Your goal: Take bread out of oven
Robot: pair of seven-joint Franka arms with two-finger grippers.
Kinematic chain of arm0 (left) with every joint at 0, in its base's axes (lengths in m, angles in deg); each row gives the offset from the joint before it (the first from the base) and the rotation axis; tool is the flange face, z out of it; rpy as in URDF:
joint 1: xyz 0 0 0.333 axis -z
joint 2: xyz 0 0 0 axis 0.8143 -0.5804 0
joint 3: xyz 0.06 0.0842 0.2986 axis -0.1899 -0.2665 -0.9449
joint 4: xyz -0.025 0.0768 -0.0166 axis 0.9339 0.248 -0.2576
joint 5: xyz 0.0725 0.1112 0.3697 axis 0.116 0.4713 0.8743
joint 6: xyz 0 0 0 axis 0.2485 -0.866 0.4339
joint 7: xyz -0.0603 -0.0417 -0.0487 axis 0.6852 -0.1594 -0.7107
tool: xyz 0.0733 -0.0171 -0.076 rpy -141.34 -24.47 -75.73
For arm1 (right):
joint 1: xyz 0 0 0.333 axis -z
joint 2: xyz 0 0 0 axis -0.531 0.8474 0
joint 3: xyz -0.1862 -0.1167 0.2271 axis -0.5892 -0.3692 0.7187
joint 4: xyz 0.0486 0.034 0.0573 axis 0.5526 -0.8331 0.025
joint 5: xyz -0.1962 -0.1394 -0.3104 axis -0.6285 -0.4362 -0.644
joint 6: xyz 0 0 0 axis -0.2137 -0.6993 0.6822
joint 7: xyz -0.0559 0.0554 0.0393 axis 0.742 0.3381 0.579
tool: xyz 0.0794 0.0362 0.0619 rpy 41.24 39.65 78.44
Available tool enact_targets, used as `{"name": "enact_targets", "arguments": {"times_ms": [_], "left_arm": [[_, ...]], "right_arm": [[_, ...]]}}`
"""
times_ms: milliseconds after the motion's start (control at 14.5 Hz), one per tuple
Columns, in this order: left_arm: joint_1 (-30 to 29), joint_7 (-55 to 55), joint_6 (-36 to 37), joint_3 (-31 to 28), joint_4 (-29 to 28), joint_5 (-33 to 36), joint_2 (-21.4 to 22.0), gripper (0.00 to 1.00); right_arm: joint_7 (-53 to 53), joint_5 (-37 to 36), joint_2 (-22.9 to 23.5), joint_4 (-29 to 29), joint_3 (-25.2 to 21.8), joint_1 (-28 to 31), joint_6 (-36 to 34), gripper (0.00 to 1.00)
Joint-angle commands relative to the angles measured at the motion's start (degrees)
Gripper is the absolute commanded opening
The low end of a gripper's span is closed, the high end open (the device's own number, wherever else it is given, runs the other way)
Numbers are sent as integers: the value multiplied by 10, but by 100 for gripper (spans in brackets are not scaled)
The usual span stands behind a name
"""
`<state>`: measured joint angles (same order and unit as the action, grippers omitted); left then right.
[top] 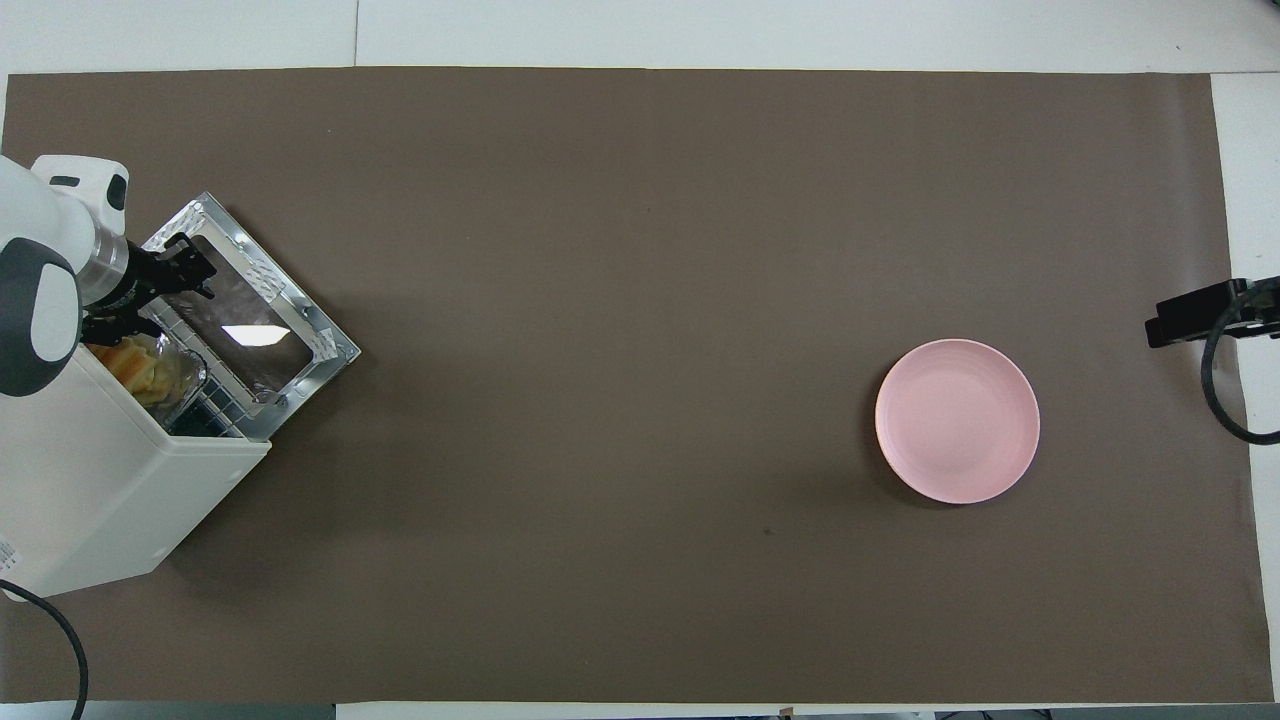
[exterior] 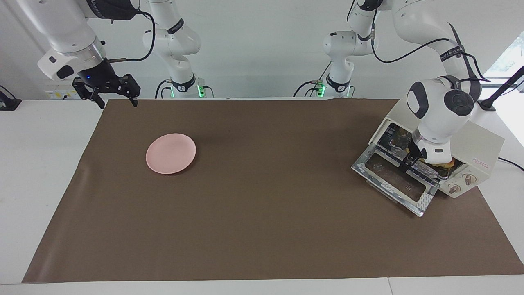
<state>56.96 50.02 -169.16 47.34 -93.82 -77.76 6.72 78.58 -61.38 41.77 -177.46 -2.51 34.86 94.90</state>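
The cream-white oven [exterior: 479, 147] stands at the left arm's end of the table, its glass door [exterior: 395, 182] dropped open. It also shows in the overhead view [top: 100, 500]. The golden bread [top: 140, 365] lies in a silver foil tray [top: 192, 380] on the wire rack, just inside the opening. In the facing view only a sliver of the bread [exterior: 445, 165] shows under the left wrist. My left gripper [top: 190, 275] is low over the rack at the oven's mouth, beside the bread. My right gripper [exterior: 116, 102] is open and empty, raised over the mat's edge at the right arm's end, where that arm waits.
A pink round plate [exterior: 171, 153] lies on the brown mat [exterior: 262, 229] toward the right arm's end, also in the overhead view [top: 957, 420]. The oven's two knobs [exterior: 460, 184] face away from the robots. A black cable [exterior: 511, 162] runs off beside the oven.
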Motion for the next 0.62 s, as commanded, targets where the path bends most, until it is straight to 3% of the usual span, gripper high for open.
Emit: {"name": "enact_targets", "arguments": {"times_ms": [0,69,275,550], "left_arm": [[-11,-2,-12,2,-27,14,22,8],[-12,-1,-11,2,-30,14,23,0],[-14,27,-6,2,-38,14,27,0],[69,33,12,5,29,15,2,0]], "right_arm": [[-12,-7,-14,-14,9,11,0,100],[-12,-6,-14,-14,9,11,0,100],[-12,-6,-14,-14,9,11,0,100],[-11,-7,-14,-14,9,11,0,100]]}}
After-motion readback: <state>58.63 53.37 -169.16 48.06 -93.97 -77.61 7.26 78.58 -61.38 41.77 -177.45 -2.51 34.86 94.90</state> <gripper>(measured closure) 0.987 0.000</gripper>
